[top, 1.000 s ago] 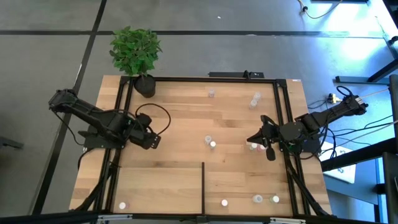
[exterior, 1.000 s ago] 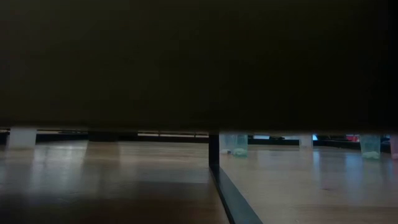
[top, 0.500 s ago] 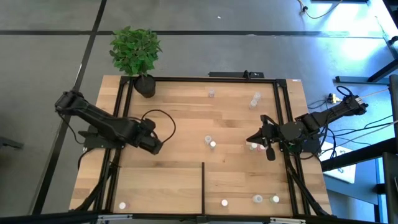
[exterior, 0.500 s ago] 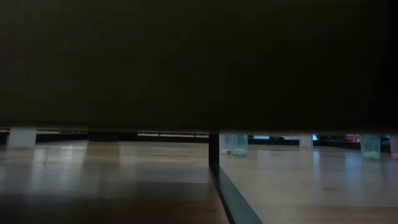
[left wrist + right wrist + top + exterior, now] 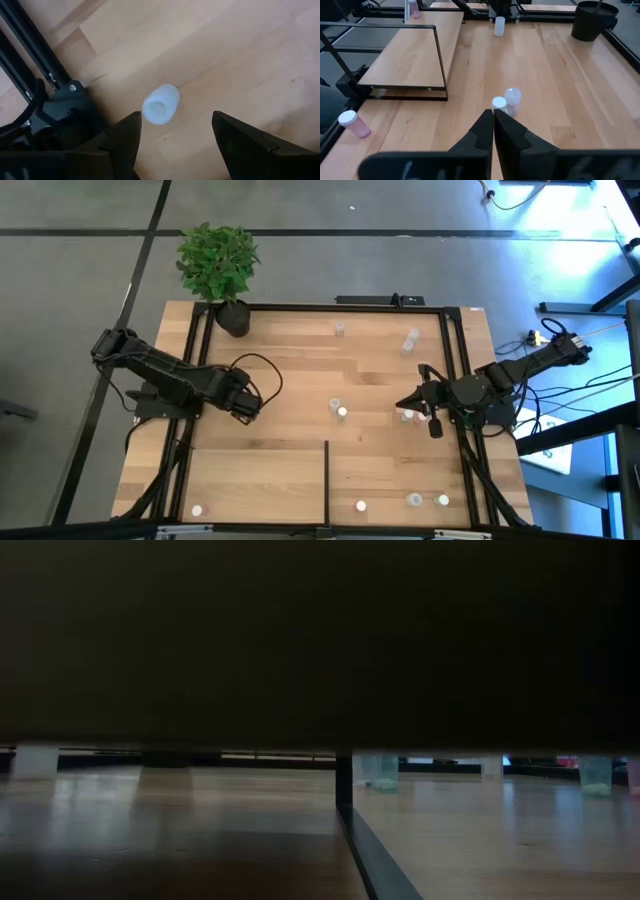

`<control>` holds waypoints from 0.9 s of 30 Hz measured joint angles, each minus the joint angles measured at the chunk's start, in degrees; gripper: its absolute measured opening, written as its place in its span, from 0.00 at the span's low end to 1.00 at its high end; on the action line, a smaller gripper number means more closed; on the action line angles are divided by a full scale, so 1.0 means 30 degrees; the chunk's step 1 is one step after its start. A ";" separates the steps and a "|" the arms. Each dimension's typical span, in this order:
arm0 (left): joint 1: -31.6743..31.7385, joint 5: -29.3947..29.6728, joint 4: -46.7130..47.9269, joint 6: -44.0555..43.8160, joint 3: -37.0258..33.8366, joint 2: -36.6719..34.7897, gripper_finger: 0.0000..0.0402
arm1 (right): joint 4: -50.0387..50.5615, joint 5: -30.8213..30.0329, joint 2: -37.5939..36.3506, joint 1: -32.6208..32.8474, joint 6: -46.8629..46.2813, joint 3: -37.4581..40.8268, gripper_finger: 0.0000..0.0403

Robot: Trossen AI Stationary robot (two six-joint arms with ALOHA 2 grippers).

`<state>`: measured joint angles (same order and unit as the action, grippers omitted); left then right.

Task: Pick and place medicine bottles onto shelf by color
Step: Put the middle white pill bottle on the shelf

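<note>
**Left jaws spread over a lone bottle**

The left gripper point(image 5: 175, 132) hangs above the tabletop point(image 5: 300, 370), jaws spread, a white medicine bottle point(image 5: 161, 103) standing just ahead of the gap, untouched. The right gripper point(image 5: 493, 118) has its jaws pressed together, empty; two bottles point(image 5: 506, 100) stand just beyond its tips.

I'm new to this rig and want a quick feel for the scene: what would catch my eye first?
The left gripper hangs open just above a small white bottle standing on the wooden tabletop, at its left side. The right gripper, shut and empty, waits at the right edge near a pair of bottles. A leafy potted plant marks the far left corner.
</note>
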<state>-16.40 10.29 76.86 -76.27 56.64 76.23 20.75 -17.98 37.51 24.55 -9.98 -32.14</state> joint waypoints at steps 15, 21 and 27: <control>0.0872 -0.1333 -0.1659 0.0174 -0.3015 -0.0015 0.59 | 0.0015 0.0007 0.0003 0.0003 0.0000 0.0000 0.04; 0.0872 -0.1298 -0.2470 0.0035 -0.3596 -0.0015 0.59 | 0.0013 0.0007 -0.0002 0.0001 -0.0007 0.0000 0.04; 0.0872 -0.1327 -0.4152 -0.0042 -0.4827 -0.0015 0.59 | 0.0022 0.0007 -0.0002 -0.0002 -0.0007 0.0000 0.04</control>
<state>-13.78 6.31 64.40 -76.39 42.16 76.18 20.82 -17.96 37.50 24.54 -10.00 -32.14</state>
